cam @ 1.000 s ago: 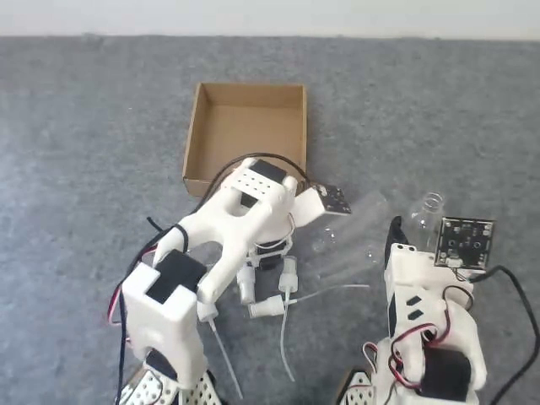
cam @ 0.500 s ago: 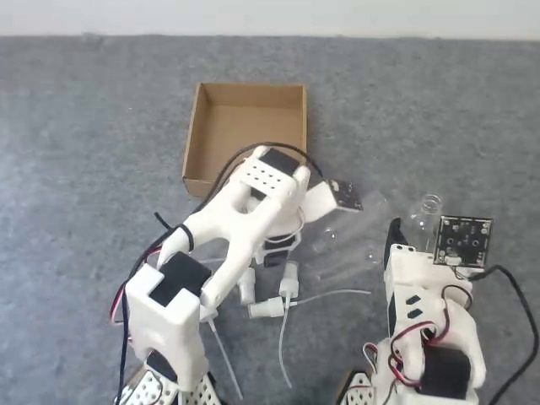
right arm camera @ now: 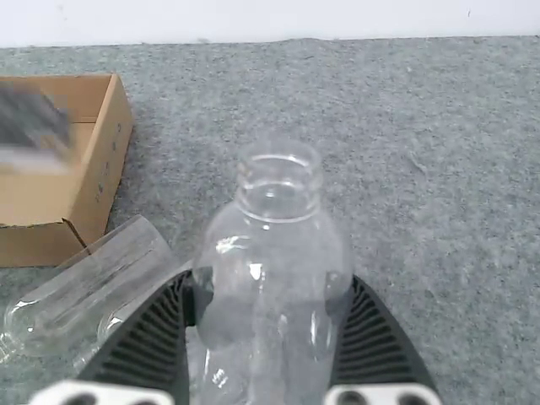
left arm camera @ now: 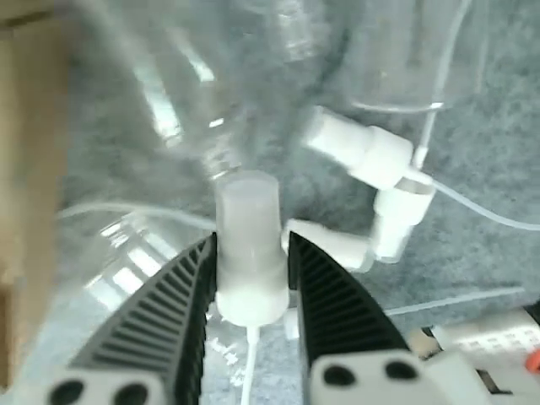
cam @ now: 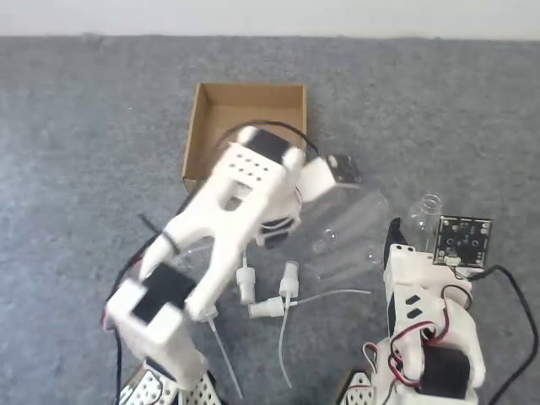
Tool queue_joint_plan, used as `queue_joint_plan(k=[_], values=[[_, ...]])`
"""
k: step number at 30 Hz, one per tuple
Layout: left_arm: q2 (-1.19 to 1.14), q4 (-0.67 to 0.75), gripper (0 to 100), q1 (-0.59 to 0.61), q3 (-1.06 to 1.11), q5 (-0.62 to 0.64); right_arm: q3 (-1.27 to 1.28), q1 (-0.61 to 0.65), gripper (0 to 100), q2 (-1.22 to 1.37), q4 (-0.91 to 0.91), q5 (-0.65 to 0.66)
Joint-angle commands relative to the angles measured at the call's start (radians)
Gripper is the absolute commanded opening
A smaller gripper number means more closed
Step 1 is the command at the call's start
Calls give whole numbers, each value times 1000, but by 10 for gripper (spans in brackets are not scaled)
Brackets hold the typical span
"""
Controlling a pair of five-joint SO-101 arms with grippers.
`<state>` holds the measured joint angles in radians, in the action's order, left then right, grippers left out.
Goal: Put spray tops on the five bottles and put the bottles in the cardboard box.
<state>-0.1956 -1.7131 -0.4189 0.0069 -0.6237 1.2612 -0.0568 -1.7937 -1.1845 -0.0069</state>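
My left gripper [left arm camera: 249, 274] is shut on a white spray top [left arm camera: 247, 253], held above the carpet near the front of the cardboard box [cam: 246, 126]. Its thin tube hangs down between the fingers. In the high view the left arm [cam: 245, 194] stretches over the space between the box and the loose spray tops [cam: 268, 291]. My right gripper [right arm camera: 261, 316] is shut on a clear open-necked bottle [right arm camera: 268, 253], seen upright at the right [cam: 426, 211]. More clear bottles [cam: 346, 232] lie on their sides between the arms.
Grey carpet covers the table. The box stands open at the back centre, its brown wall [right arm camera: 80, 177] also in the right wrist view. A lying bottle [right arm camera: 84, 283] rests beside the held one. Loose spray tops [left arm camera: 380, 173] with long tubes lie under the left gripper.
The left arm has lifted and swung toward the box with the spray top in its gripper. The right arm and its bottle have kept still.
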Motion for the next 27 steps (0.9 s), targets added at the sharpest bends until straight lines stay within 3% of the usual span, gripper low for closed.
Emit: queue_joint_plan(k=[1,6,17,27], values=[[204,-40,13,57,-48,14,-12,-5,40,-13,18,6],[269,-40,13,112,-47,28,-12,-4,40,-13,18,6],[427,-32,13,115,-48,173,-12,-1,42,-15,18,-44],[549,48,13,115,-48,358,8,113,44,-15,39,-44]])
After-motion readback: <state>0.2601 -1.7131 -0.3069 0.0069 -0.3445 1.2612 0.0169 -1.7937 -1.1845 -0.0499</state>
